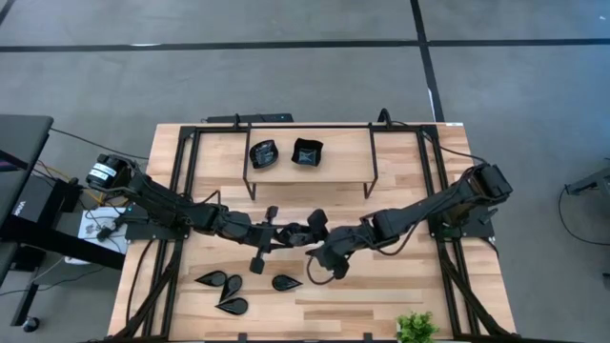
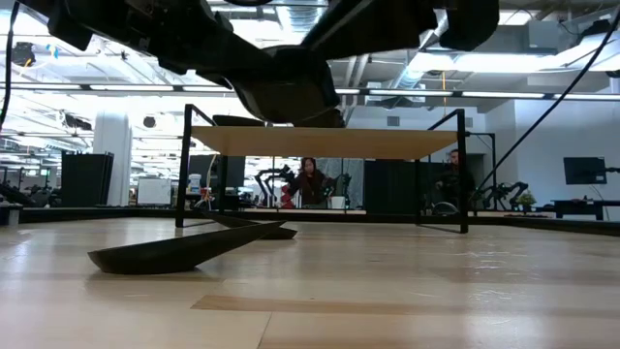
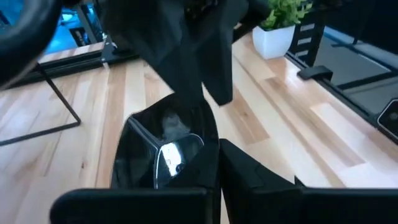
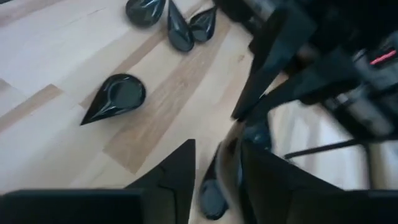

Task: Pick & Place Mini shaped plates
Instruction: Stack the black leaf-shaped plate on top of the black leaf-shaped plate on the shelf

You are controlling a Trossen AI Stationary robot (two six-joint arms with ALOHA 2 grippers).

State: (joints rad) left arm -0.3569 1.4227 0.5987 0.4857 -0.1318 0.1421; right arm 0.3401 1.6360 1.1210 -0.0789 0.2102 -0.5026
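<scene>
Teardrop plates lie nearest, on the table's (image 1: 381, 305) front left. Two of them (image 1: 212, 280) sit rounded end to rounded end, one tip pointing left, the other toward the front left. A third (image 1: 233, 306) lies just in front of them, its tip toward the left. A fourth (image 1: 285, 283) rests apart to the right, tip pointing right.

Above the table's middle both arms meet. The left end effector (image 1: 276, 234) has its fingers pressed together on a glossy black plate (image 3: 165, 155), which its wrist view shows clamped at one edge. The right end effector (image 1: 322, 255) hangs right beside it, fingers parted around the rim of that same plate (image 4: 214, 186); whether they touch it cannot be told.

On the raised wooden shelf (image 1: 353, 157) at the back sit a wavy-round plate (image 1: 263, 152) and a square plate (image 1: 307, 152), side by side and not touching. A small green plant (image 1: 416, 328) stands at the front right edge.
</scene>
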